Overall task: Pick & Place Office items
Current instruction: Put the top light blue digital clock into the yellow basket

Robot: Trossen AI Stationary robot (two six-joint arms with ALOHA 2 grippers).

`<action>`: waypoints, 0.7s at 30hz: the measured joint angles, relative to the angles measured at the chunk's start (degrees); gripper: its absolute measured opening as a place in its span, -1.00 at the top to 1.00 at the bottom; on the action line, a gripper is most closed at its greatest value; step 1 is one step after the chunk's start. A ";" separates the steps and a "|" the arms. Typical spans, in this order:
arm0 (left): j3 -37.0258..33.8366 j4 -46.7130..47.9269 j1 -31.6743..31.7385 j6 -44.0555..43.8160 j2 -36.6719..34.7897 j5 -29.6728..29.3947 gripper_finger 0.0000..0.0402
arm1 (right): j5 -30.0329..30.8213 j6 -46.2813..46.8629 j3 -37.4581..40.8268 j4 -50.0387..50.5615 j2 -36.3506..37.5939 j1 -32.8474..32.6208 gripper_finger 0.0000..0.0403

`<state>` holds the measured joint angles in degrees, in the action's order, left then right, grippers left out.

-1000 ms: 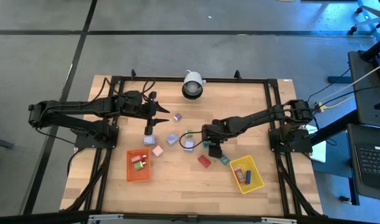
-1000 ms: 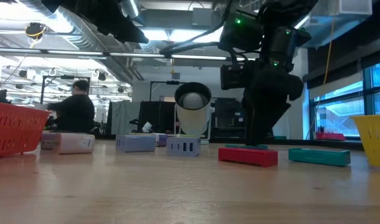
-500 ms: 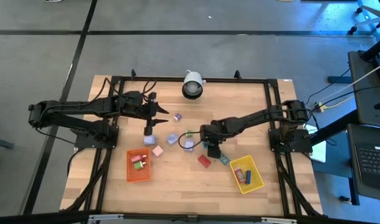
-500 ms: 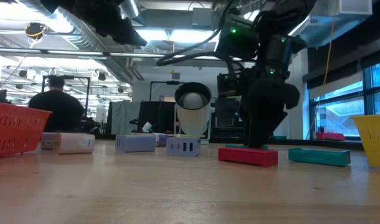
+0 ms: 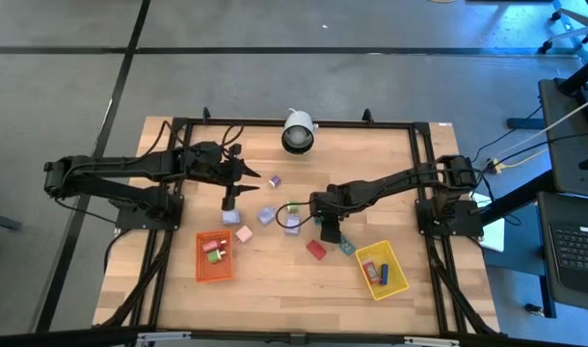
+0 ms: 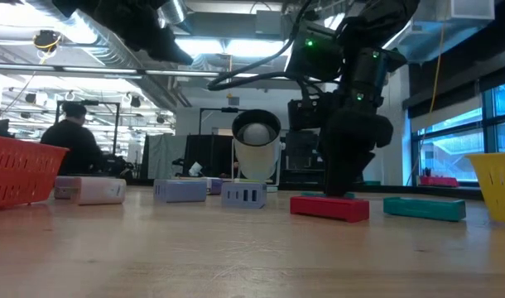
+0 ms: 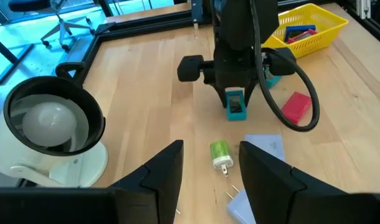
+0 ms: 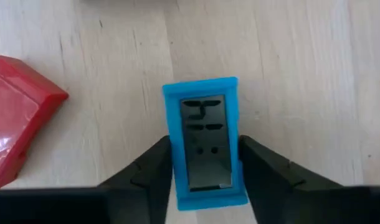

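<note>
From above, my right fingers [image 5: 330, 234] have dropped onto the counter [image 5: 275, 289] beside the red block [image 5: 316, 250]; left fingers [image 5: 230, 201] hover, narrow, apparently empty; low view, the right arm has sunk; right wrist, fingers are still closing around the blue block [image 8: 205, 143], so I judge it not yet gripped.
</note>
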<state>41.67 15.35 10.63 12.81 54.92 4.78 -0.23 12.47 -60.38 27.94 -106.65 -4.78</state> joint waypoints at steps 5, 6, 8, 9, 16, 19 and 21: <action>0.00 0.20 0.00 -0.53 -0.01 0.00 0.25 | -0.07 0.56 0.00 -0.12 0.01 -0.02 0.25; 0.00 0.20 0.00 -0.55 -0.02 0.00 0.25 | -0.11 0.60 0.00 -0.13 0.02 -0.02 0.25; 0.00 0.20 0.00 -0.63 -0.01 0.00 0.26 | -0.22 0.92 0.02 -0.20 0.02 -0.02 0.25; 0.00 0.20 0.00 -0.65 -0.01 0.00 0.26 | -0.26 1.07 0.00 -0.22 0.02 -0.02 0.25; 0.00 0.19 0.00 -0.65 0.00 0.00 0.26 | -0.95 0.89 -1.66 0.62 -0.26 -0.04 0.25; 0.00 0.25 -0.01 -0.63 0.00 0.00 0.26 | -1.79 0.67 -2.36 0.54 -0.39 -0.11 0.25; 0.00 0.27 0.00 -0.63 0.00 0.00 0.26 | -2.15 0.57 -2.40 0.48 -0.39 -0.22 0.25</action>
<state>41.67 15.62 10.63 12.19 54.92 4.78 -2.38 13.04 -62.78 28.42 -107.04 -4.99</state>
